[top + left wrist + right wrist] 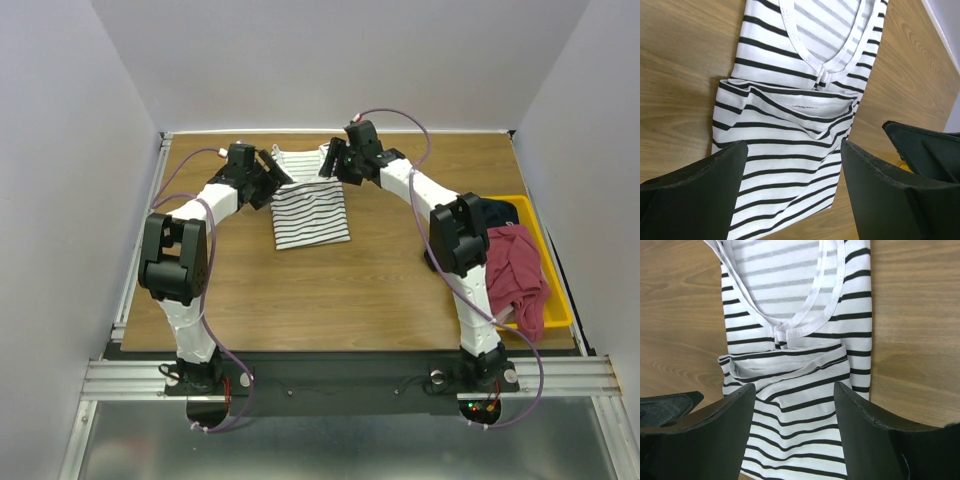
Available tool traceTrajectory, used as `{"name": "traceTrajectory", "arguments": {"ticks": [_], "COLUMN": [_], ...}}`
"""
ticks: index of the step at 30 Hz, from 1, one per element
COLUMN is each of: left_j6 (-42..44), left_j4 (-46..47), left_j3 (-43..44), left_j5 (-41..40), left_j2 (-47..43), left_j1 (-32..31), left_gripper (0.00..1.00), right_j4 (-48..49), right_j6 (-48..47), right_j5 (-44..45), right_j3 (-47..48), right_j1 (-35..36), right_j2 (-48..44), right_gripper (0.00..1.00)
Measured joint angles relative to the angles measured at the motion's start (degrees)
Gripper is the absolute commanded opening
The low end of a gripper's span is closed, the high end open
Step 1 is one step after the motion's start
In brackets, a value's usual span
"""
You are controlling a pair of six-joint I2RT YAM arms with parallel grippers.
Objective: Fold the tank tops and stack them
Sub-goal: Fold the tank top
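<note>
The left gripper [792, 150] and right gripper [795, 389] are hovering, jaws spread and empty, over the striped tank top [312, 212]. Being soft, light and limp, it is likely needing a pinch at both far corners.

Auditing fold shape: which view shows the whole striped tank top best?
Top external: the striped tank top shows almost whole, folded, on the table. Both wrist views give close neckline and folded-hem detail, but each shows only part of it.

Striped top [311, 212]: white, thin black horizontal bands, white trim. Red top [517, 280]: plain, dark. Bin [541, 232]: bright yellow. Surface [340, 290]: brown wood grain. Arms [188, 322]: white, black joints.
</note>
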Motion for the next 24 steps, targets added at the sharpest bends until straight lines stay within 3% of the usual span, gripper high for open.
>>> {"name": "traceTrajectory", "arguments": {"ticks": [2,6,11,24], "left_j6": [0.13,0.28,0.44,2.95], "left_j4": [0.11,0.00,-1.81,-6.49], "left_j3": [-0.07,-0.55,-0.52,7.54], "left_j5": [-0.48,-2.40,-6.38,-10.64], "left_j2": [-0.57,-2.54,-2.97,6.14], "left_j1": [0.37,0.66,0.66,0.79], "left_gripper": [0.71,0.65,0.58,0.55], "right_j4": [0.22,0.22,0.09,0.48], "right_j6": [-0.35,-1.01,-2.97,-8.94], "right_j5": [0.50,1.31,2.56,4.17], "right_j3": [0.15,-2.32,-3.04,1.62], "right_j1": [0.00,0.02,0.13,0.13], "right_j2": [-0.42,-2.43,-2.75,3.85], "right_gripper": [0.69,0.68,0.60,0.54]}}
